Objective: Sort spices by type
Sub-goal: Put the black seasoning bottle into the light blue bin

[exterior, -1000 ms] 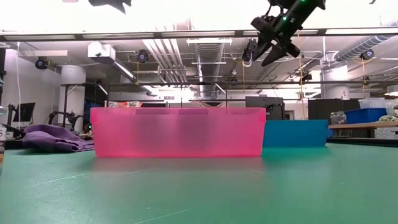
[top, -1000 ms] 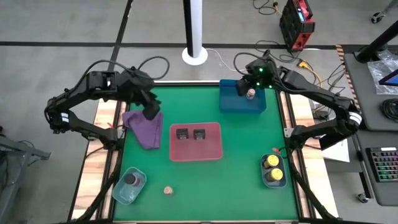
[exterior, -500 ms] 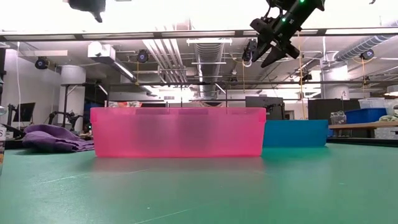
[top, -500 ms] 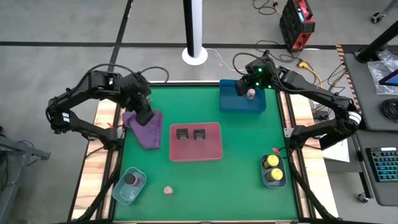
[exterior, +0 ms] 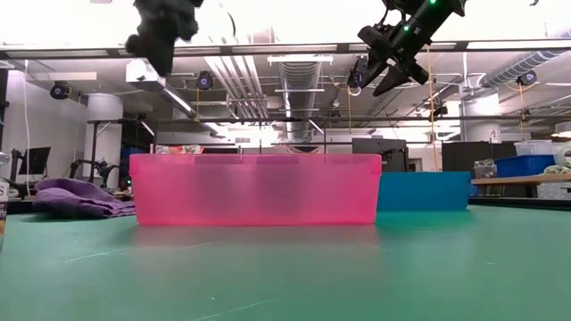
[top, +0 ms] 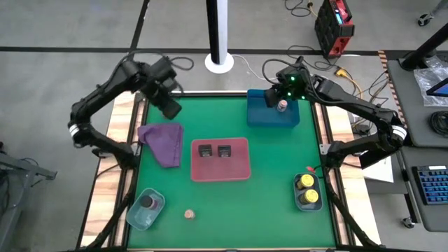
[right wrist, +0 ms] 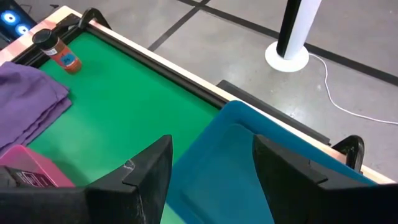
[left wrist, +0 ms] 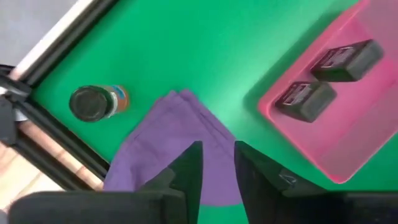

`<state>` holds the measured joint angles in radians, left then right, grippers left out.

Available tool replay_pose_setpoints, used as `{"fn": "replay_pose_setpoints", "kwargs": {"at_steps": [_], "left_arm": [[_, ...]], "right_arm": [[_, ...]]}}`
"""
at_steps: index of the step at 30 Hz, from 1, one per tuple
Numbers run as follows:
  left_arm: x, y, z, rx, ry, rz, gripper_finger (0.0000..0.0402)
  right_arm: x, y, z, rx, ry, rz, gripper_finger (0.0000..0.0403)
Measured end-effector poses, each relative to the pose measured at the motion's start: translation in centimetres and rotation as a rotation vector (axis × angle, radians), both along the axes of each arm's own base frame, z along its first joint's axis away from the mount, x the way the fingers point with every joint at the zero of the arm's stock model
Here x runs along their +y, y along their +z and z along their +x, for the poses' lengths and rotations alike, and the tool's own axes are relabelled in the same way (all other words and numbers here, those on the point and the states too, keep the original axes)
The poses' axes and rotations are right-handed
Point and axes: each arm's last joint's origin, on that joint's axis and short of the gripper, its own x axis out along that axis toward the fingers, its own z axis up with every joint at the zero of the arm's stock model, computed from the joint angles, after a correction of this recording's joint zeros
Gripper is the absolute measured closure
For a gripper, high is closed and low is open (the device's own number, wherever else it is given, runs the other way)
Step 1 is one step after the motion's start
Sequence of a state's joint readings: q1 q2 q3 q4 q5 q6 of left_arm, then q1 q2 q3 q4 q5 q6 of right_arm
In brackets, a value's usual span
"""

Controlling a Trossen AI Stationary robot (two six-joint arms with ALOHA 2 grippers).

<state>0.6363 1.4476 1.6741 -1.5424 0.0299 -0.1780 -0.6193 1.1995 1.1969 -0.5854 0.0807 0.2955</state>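
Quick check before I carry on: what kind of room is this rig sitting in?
Most likely a robotics lab or workshop: exposed ceiling ducts overhead, other workbenches with blue bins beyond the green table, and a keyboard on a desk beside it.

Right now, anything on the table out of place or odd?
Yes. A pale round-topped jar sits loose on the green mat, beside the grey-blue tray and in no tray. An orange-labelled, dark-capped shaker stands upright by the purple cloth at the table edge.
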Motion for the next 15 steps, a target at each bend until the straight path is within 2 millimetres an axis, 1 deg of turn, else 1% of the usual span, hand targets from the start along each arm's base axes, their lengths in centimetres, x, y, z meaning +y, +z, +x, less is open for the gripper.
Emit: {"fn": "replay_pose_setpoints", "kwargs": {"at_steps": [4, 9, 11, 15], "left_arm": [[4.5, -2.4, -0.2, 0.063, 0.043, -0.072, 0.0348], [9.6, -5.2, -1.4, 0.115, 0.150, -0.125, 0.0363], [11.0, -6.0, -1.9, 0.114, 0.184, -0.127, 0.0363], [12.6, -7.2, -2.5, 0.129, 0.253, -0.113, 0.0363]], "right_arm": [[0.0, 0.0, 0.0, -0.007, -0.007, 0.008, 0.0193], [0.2, 0.0, 0.1, -0.013, -0.009, 0.017, 0.0193], [0.3, 0.0, 0.2, -0.012, -0.002, 0.018, 0.0193], [0.7, 0.0, 0.5, -0.011, 0.015, 0.019, 0.0193]]}}
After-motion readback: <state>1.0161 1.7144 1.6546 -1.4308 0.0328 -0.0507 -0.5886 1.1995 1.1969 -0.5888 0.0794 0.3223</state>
